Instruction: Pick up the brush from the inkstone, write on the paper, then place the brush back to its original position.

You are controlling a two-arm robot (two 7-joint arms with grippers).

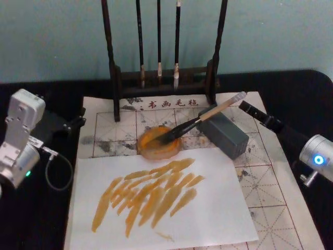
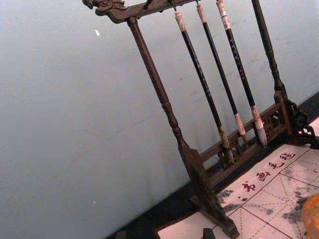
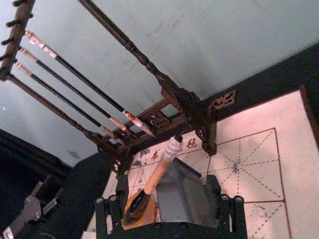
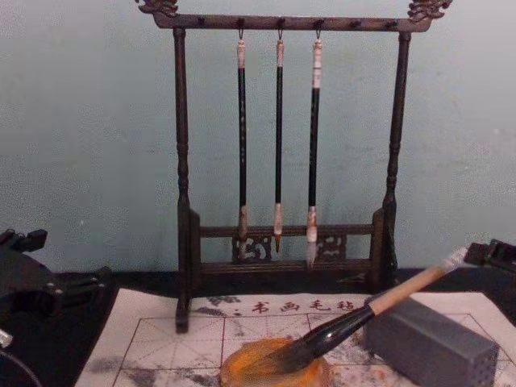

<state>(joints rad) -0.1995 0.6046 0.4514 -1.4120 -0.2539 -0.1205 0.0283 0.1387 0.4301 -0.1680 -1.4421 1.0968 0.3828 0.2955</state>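
The brush (image 1: pixel 200 121) lies slanted, its dark tip in the orange inkstone (image 1: pixel 156 146) and its tan handle propped on a grey block (image 1: pixel 225 134). From the side, the brush (image 4: pixel 355 321) rises from the inkstone (image 4: pixel 274 367) toward the right. My right gripper (image 1: pixel 256 114) stands open just behind the white end cap without touching it; in the right wrist view the gripper (image 3: pixel 167 201) has its fingers wide apart, with the brush (image 3: pixel 159 172) ahead of them. The red-grid paper (image 1: pixel 270 182) lies under everything. My left gripper (image 1: pixel 77 119) rests open at the paper's left edge.
A plain white sheet (image 1: pixel 208 213) streaked with orange strokes (image 1: pixel 151 195) covers the front of the grid paper. A dark wooden rack (image 1: pixel 117 78) holding three thin brushes (image 4: pixel 278 137) stands at the back. The table around is black.
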